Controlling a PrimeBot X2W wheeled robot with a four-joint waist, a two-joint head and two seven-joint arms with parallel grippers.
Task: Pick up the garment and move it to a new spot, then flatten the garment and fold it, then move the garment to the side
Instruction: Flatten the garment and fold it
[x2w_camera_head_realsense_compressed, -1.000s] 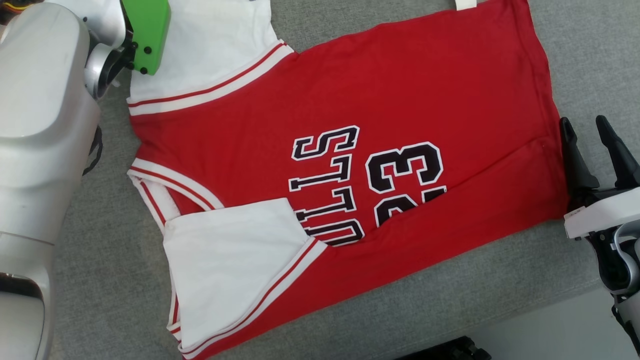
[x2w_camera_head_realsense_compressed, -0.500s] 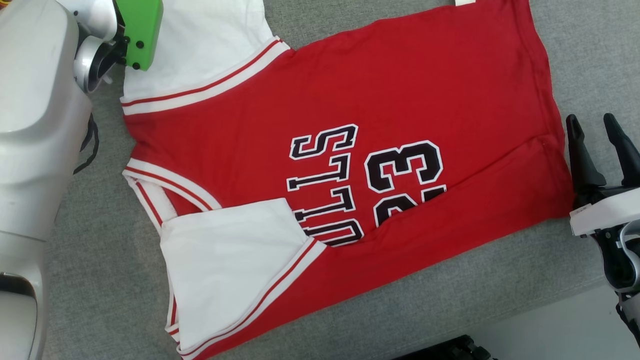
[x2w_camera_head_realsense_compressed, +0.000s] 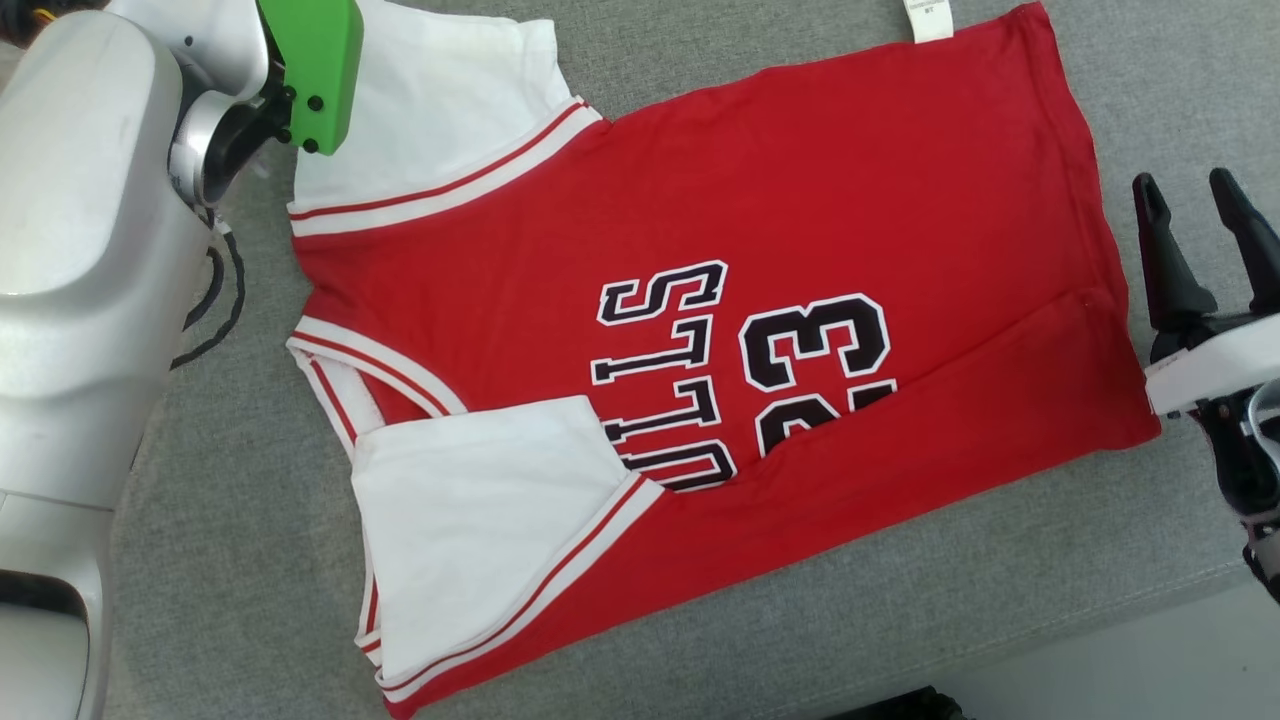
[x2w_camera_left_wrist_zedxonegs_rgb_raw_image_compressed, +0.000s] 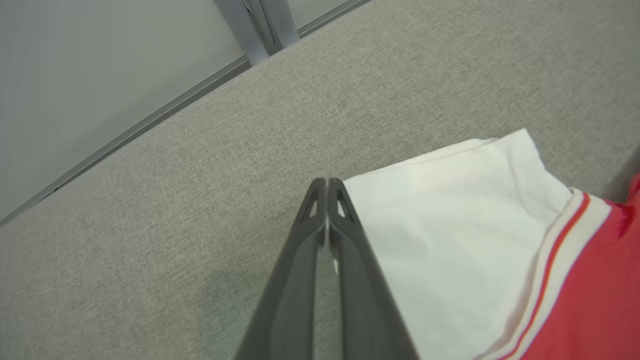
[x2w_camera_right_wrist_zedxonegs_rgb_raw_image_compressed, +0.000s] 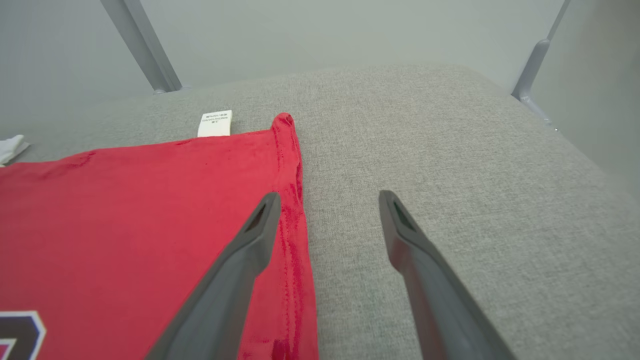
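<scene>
the garment (x2w_camera_head_realsense_compressed: 800, 200) lay spread on the grey cushion (x2w_camera_head_realsense_compressed: 1000, 580), its long axis running from left to right, collar end toward the left arm. the left gripper (x2w_camera_left_wrist_zedxonegs_rgb_raw_image_compressed: 326, 182) was closed at the edge of the far white sleeve (x2w_camera_left_wrist_zedxonegs_rgb_raw_image_compressed: 450, 215); whether it pinched cloth, i could not tell. the right gripper (x2w_camera_head_realsense_compressed: 1185, 185) stood open just beside the hem (x2w_camera_right_wrist_zedxonegs_rgb_raw_image_compressed: 292, 210).

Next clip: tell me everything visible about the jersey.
The jersey is soft red knit with white sleeves, red-and-white striped trim, black white-edged lettering and a "23". It lies flat, print up, on the grey cushion, its near side folded over part of the print. A white tag sticks out at the far edge. The left fingers, shut, meet the far sleeve's edge; the open right fingers stand at the hem.
</scene>
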